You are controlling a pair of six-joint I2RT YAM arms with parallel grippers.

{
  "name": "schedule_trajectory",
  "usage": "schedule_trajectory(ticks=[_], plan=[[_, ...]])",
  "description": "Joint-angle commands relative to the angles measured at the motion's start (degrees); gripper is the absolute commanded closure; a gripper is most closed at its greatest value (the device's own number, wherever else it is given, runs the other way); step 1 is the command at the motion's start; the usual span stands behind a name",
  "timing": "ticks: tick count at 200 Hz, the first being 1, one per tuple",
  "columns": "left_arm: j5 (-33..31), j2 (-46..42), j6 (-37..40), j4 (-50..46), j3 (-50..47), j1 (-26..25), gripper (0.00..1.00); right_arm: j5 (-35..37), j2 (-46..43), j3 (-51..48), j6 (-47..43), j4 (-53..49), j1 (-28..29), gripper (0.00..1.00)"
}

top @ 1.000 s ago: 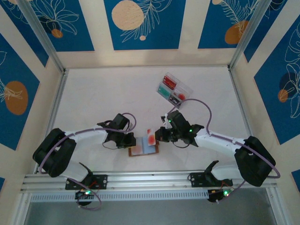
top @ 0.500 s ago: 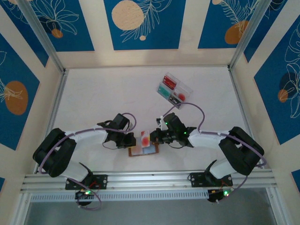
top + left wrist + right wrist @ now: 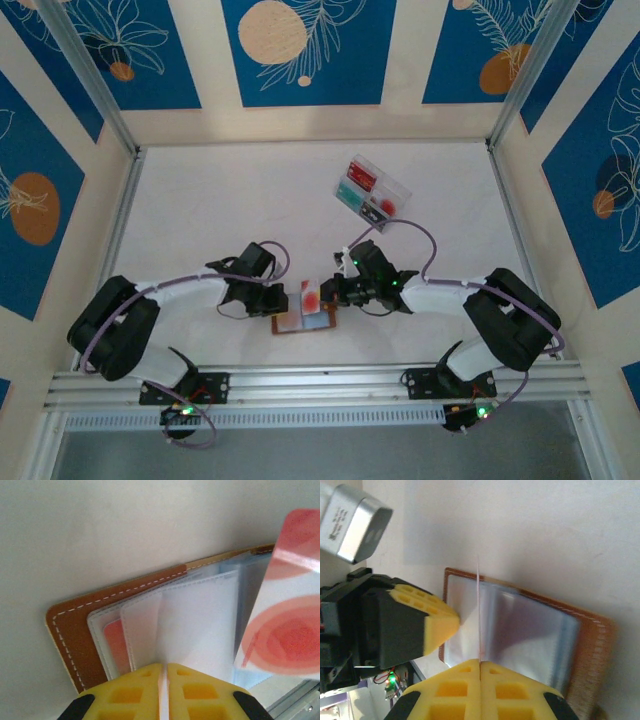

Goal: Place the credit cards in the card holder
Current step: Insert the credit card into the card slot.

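Observation:
The card holder [image 3: 305, 323] lies open near the front edge, its brown leather cover [image 3: 70, 625] under clear sleeves. My left gripper [image 3: 164, 666] is slightly open at the clear sleeves. A red card [image 3: 118, 645] sits in a sleeve further left. My right gripper [image 3: 480, 661] is shut on a white and red credit card [image 3: 287, 610], seen edge-on [image 3: 479, 605] in the right wrist view and standing upright over the open sleeves. From above, this card [image 3: 312, 297] hangs between the left gripper [image 3: 283, 300] and the right gripper [image 3: 330, 293].
A clear plastic tray [image 3: 372, 190] stands at the back, right of centre, with a red and a teal card in it. The metal rail [image 3: 320, 385] runs along the near edge. The left gripper's yellow finger [image 3: 437, 622] is close beside the held card.
The right arm has carried the card left, over the open card holder and closer to the left gripper. The left gripper has stayed at the sleeves.

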Motion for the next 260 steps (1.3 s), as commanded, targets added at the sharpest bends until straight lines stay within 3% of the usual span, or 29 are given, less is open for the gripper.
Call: schedule_trajectory(ticks=[1, 71, 141, 188, 260], plan=[[-0.15, -1.39, 2.19, -4.08, 1.14, 0.57, 0.89, -0.36, -0.76, -0.92, -0.94, -1.77, -0.37, 1.0], [-0.42, -3.72, 1.84, -5.51, 7.9, -2.66, 0.87, 0.27, 0.11, -0.93, -1.6, -3.15, -0.45, 1.0], [1.09, 4.42, 0.87, -1.63, 7.06, -5.14, 0.87, 0.41, 1.49, 0.13, -2.2, -4.64, -0.09, 1.0], [-4.04, 4.19, 2.09, -5.62, 4.83, -5.04, 0.88, 1.47, 2.74, 0.69, -2.3, -5.94, -0.01, 1.0], [-6.76, 3.3, 3.43, -8.25, 4.41, -4.76, 0.87, 1.28, 3.1, 0.79, -2.32, -5.99, -0.05, 1.0]])
